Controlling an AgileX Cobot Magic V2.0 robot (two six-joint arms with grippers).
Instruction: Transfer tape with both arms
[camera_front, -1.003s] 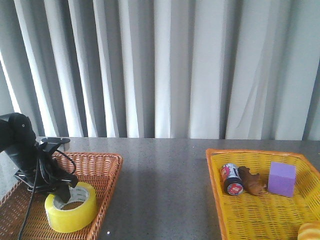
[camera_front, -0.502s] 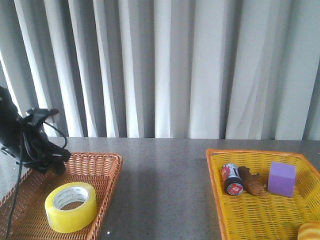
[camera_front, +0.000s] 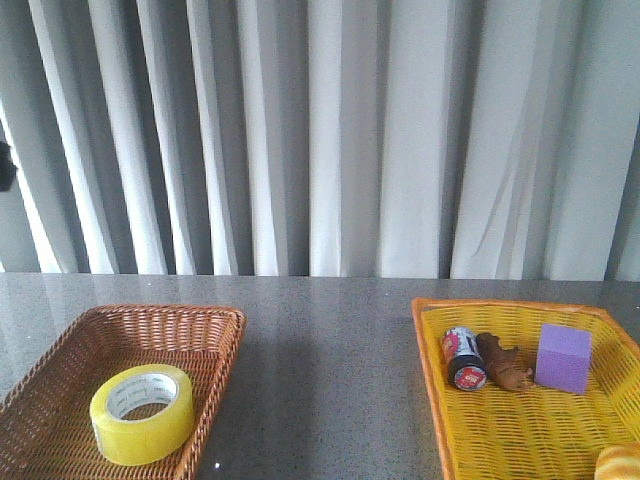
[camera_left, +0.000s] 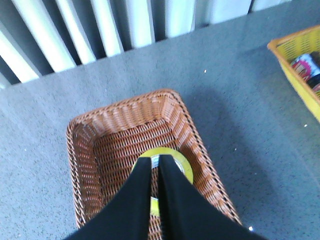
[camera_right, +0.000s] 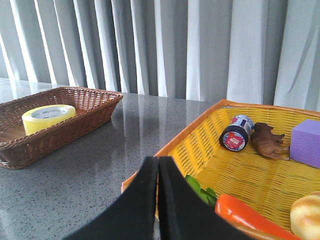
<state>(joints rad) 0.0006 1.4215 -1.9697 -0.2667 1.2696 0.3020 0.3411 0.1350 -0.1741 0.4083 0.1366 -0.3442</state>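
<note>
From the front, one tape (camera_front: 142, 412) lies flat in the brown basket (camera_front: 215, 335) near the table's left edge; one can (camera_front: 465, 358) and one cube (camera_front: 563, 357) sit in the yellow basket (camera_front: 430, 355). The left gripper (camera_left: 155, 167), fingers pressed together, is high up, off to the left of the roll. The right gripper (camera_right: 158, 167) is likewise closed and empty, over the table's right side.
</note>
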